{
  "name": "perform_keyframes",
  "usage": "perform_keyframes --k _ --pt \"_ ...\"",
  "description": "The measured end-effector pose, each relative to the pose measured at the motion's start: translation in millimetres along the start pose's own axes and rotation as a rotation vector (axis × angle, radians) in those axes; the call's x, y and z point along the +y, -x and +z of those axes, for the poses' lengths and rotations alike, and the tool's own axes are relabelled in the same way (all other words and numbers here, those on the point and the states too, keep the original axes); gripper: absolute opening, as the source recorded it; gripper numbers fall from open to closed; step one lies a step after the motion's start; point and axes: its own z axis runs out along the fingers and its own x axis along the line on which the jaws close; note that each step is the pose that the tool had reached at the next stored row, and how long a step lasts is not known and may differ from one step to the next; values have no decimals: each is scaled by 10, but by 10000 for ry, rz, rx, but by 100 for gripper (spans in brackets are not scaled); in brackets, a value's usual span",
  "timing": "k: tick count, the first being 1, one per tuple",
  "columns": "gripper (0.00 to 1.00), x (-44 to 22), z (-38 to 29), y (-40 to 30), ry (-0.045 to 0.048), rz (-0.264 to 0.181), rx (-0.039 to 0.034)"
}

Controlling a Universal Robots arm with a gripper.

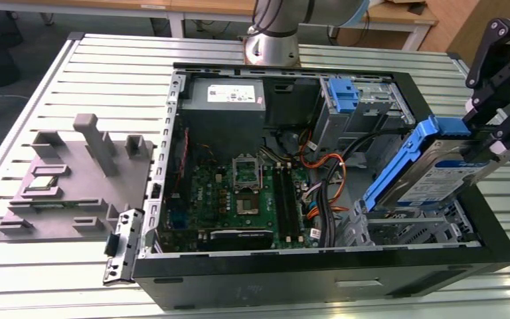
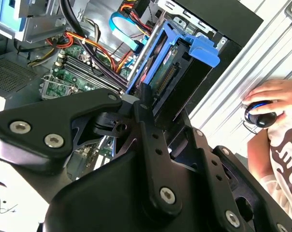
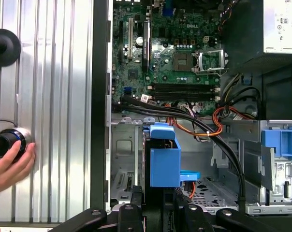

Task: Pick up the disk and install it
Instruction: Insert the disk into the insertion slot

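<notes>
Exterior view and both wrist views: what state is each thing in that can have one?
disk: held tilted, lower end over the drive cage, not seated
gripper: shut on the disk's upper end
computer case: lying flat, side open
drive cage: no drive seated in it

An open black computer case (image 1: 326, 282) lies on its side on the slatted metal counter (image 1: 104, 60), its green motherboard (image 1: 237, 199) facing up. Inside it, a grey power-supply box (image 1: 224, 100) sits near a bare blue bracket (image 1: 344, 93) in the drive cage, and orange and black cables (image 1: 326, 166) loop between board and cage. At the exterior view's left, beside the case, a grey fixture (image 1: 69, 179) with upright posts rests on the counter.
</notes>
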Motion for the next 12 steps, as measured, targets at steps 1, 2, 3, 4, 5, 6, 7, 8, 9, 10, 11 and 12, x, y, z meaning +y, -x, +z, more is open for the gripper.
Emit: perform_keyframes --k 1,2,3,4,5,6,7,8,9,10,11,12 --pt "35 0 3 0 0 0 0" --pt "35 0 9 0 0 0 1" --pt "35 0 14 0 0 0 2" --pt "35 0 16 0 0 0 3" --pt "35 0 15 -1 0 0 4" --pt "35 0 16 -1 1 0 4" --pt "35 0 16 -2 0 0 3" --pt "35 0 17 -3 0 0 2" --pt "35 0 18 -4 0 0 6" --pt "35 0 19 -4 0 3 11" --pt "35 -1 22 -5 0 10 16" --pt "35 0 25 -5 -1 19 19"
